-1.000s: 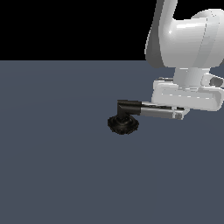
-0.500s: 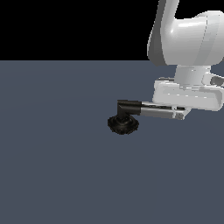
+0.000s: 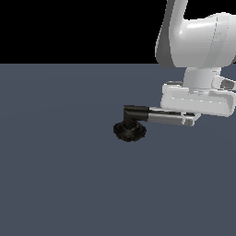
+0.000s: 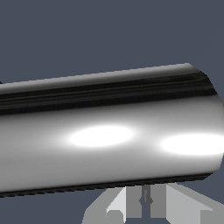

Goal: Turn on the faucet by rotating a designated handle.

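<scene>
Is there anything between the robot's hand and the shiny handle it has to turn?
Nothing visible. The gripper is already right at the chrome handle of the faucet. In the wrist view the handle fills the picture, with only bare gray floor around it.

Open worktop (image 3: pixel 60 184) lay all around the faucet (image 3: pixel 130 131). Only its handle (image 3: pixel 168 116) blocked my gripper (image 3: pixel 189 120), filling my wrist view.

The faucet (image 3: pixel 130 130) sits on the tabletop (image 3: pixel 60 175); its handle (image 3: pixel 166 116) reaches toward the exterior view's right, beneath the claw (image 3: pixel 190 120).
</scene>
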### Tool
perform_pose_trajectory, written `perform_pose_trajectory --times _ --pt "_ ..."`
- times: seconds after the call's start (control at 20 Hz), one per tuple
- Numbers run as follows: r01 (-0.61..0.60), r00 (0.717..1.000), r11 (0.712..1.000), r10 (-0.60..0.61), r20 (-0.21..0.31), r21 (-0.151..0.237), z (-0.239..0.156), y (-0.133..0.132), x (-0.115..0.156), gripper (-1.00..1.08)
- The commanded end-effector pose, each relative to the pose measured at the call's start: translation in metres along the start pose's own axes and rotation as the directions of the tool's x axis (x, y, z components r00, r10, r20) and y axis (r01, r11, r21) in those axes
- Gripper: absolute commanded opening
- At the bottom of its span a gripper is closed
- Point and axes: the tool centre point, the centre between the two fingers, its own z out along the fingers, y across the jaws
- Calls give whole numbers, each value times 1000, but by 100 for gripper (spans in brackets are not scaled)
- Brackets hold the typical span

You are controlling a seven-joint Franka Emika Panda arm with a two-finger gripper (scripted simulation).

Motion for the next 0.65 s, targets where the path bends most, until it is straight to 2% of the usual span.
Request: perform_pose_trajectory --times 0.0,0.6 --pt "16 987 1000 -17 -161 -9 -16 -15 95 -100" --pt "14 987 1000 -15 -163 -9 -21 -16 123 -100"
